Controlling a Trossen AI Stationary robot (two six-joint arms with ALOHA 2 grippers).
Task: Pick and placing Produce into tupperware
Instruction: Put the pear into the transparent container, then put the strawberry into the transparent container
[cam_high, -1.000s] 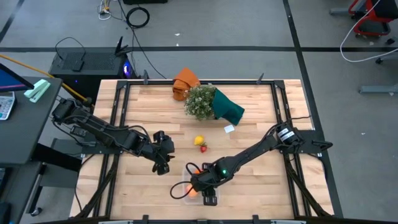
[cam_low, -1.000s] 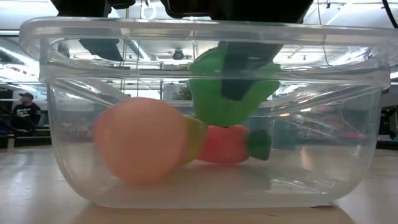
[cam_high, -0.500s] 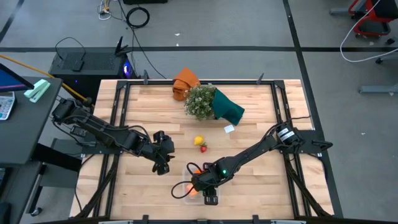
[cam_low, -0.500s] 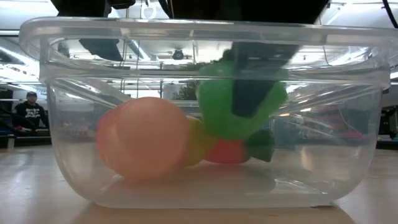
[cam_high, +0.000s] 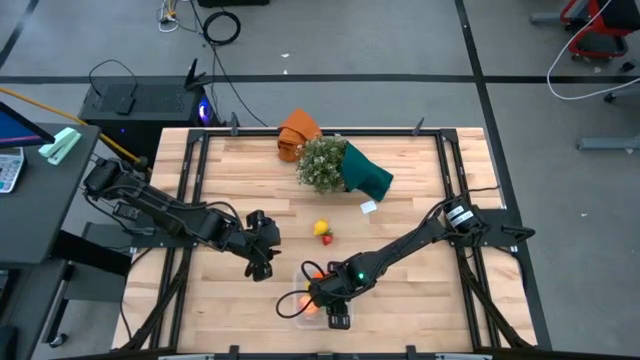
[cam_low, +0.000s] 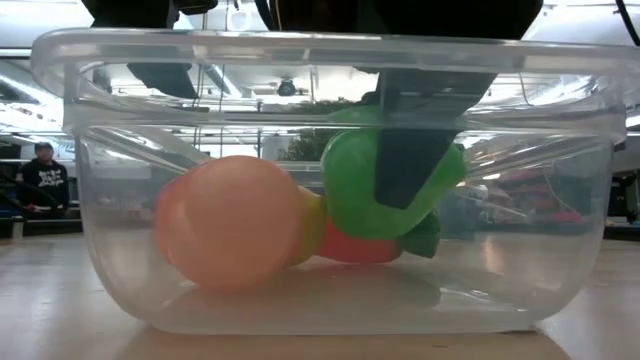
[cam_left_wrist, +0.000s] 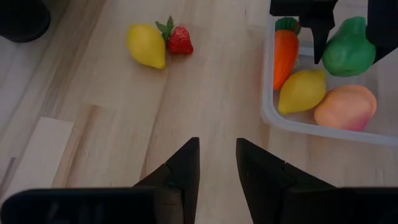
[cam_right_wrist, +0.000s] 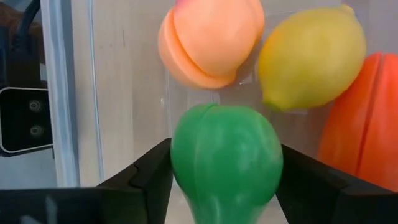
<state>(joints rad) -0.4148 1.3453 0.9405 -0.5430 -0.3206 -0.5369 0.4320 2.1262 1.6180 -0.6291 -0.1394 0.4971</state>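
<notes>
Clamping a green pear (cam_right_wrist: 225, 155), the right gripper (cam_low: 415, 150) hangs inside the tupperware (cam_low: 60, 60) at six o'clock on the table — releasing it there could jostle the peach (cam_low: 232, 220), lemon (cam_right_wrist: 311, 56) and carrot (cam_left_wrist: 285, 57). Left gripper (cam_left_wrist: 216, 163) waits at nine o'clock, fingers parted — empty.

The table (cam_left_wrist: 205, 99) is pale wood with visible grain and a satin sheen. The tupperware (cam_low: 330, 60) is clear, glossy plastic, and the green fruit (cam_right_wrist: 225, 155), peach (cam_right_wrist: 211, 40) and lemon (cam_right_wrist: 311, 56) inside look like smooth plastic with soft highlights. The right gripper's (cam_right_wrist: 225, 177) fingers (cam_right_wrist: 149, 171) are matt black.
</notes>
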